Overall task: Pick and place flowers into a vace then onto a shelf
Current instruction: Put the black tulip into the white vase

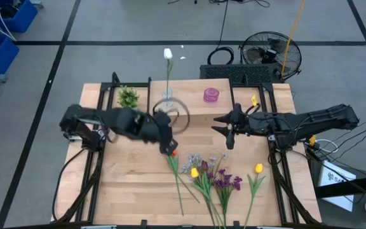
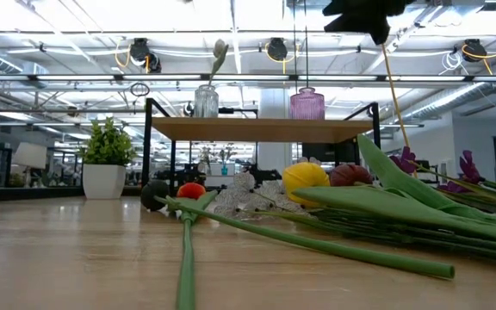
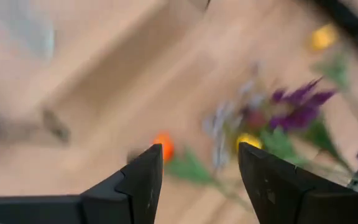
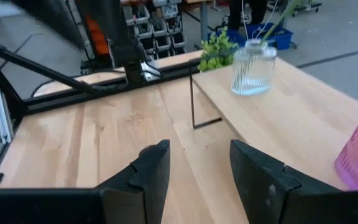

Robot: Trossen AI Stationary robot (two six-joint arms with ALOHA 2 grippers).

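Several artificial flowers (image 1: 210, 177) lie on the tabletop near its front edge: yellow tulips, purple blooms, pale sprays and an orange tulip (image 1: 173, 152) with its stem toward the near edge. A white tulip (image 1: 168, 54) stands in the clear ribbed vase (image 1: 168, 102) on the shelf (image 1: 192, 105). My left gripper (image 1: 168, 144) is open high above the orange tulip (image 3: 163, 146), which shows ahead of its fingers, blurred. My right gripper (image 1: 229, 132) is open above the table in front of the shelf's right end, facing the shelf (image 4: 291, 118) and the clear vase (image 4: 252, 67).
A pink glass vase (image 1: 211, 95) stands on the shelf right of the clear one. A small leafy plant in a white pot (image 1: 128, 97) sits at the far left of the table. Bare tabletop (image 1: 126, 184) lies left of the flowers. Black frame rails run along both table sides.
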